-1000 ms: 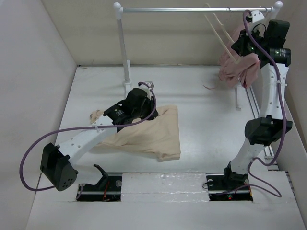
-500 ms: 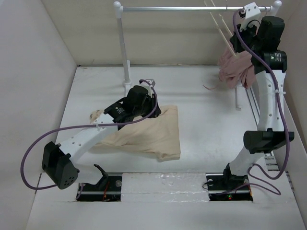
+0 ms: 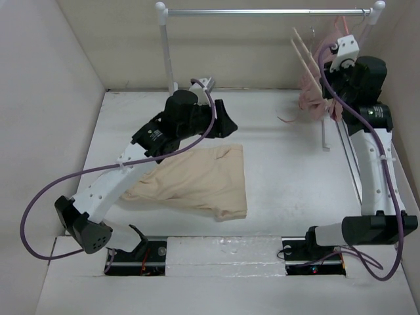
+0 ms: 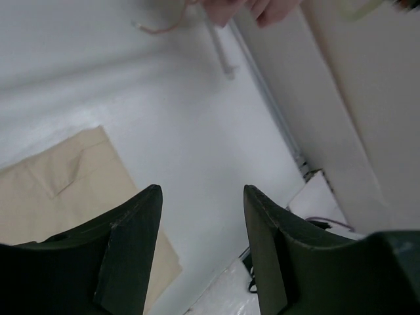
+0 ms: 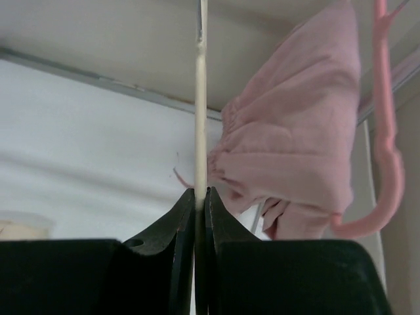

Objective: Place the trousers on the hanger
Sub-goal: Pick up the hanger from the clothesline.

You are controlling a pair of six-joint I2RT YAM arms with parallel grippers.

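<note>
The beige trousers (image 3: 197, 184) lie folded flat on the table in front of the left arm; one corner also shows in the left wrist view (image 4: 52, 190). My left gripper (image 3: 225, 122) is open and empty, raised above the table past the trousers' far edge; its tips (image 4: 202, 190) show only bare table between them. The cream hanger (image 3: 306, 56) tilts below the rail at the back right. My right gripper (image 3: 327, 84) is shut on one of its thin bars (image 5: 200, 98), seen edge-on between the jaws (image 5: 201, 193).
A dusty-pink garment (image 3: 314, 98) hangs beside the hanger, with a thin pink hanger (image 5: 384, 131) next to it. The metal rail (image 3: 262, 11) spans the back on white posts (image 3: 167, 59). Walls close in left and right.
My left gripper has lifted off the trousers and swung up, back and to the right, leaving them on the table. My right arm has drawn back toward the front, still holding the hanger.
</note>
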